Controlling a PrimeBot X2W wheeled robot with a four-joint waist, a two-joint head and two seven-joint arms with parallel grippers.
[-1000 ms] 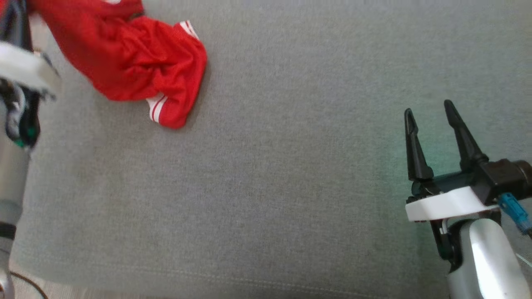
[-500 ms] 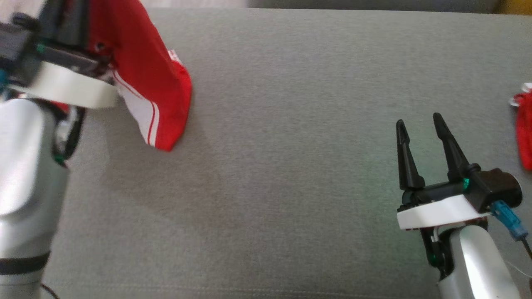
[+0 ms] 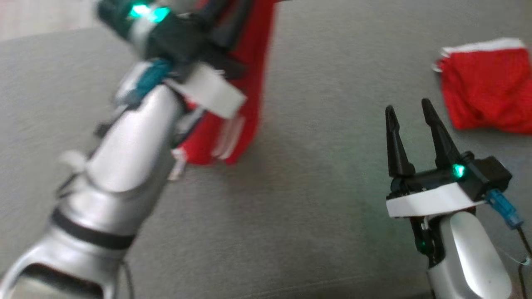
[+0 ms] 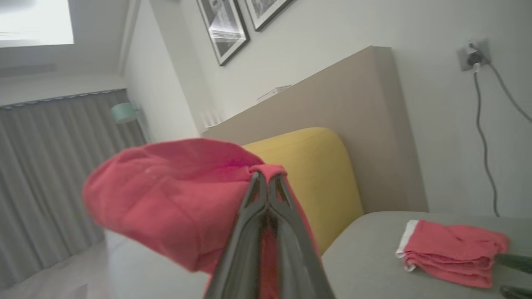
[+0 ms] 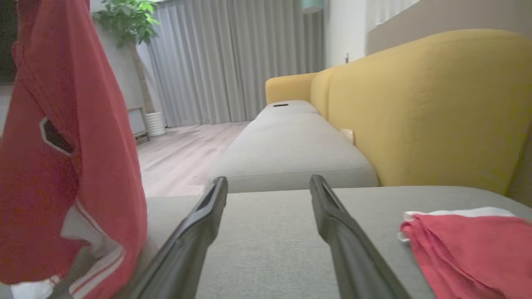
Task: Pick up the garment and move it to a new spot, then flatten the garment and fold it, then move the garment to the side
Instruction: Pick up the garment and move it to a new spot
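Nearest, at four o'clock, the right end effector [image 3: 409, 110] hovers over the grey sofa seat [image 3: 316, 216], its fingers spread apart and empty. Farther off, toward eleven o'clock, the left end effector [image 4: 266, 177] is pinched together on a fold of the red garment [image 3: 253, 74], which hangs down with its white-striped hem low over the seat. At two o'clock a folded red cloth [image 3: 486, 99] lies on the seat.

Quick count here: two garments, the hanging garment [image 3: 251, 83] and the folded garment [image 3: 486, 91]. Two grippers, left gripper [image 4: 266, 178] and right gripper [image 3: 408, 105], four dark fingers [image 3: 396, 145] all told. Up on the wall [image 4: 332, 33], two frames, left frame [image 4: 224, 29] and right frame [image 4: 266, 8], plus one socket [image 4: 471, 54]. And further off: one plant [image 5: 124, 18], one lamp [image 4: 124, 112].
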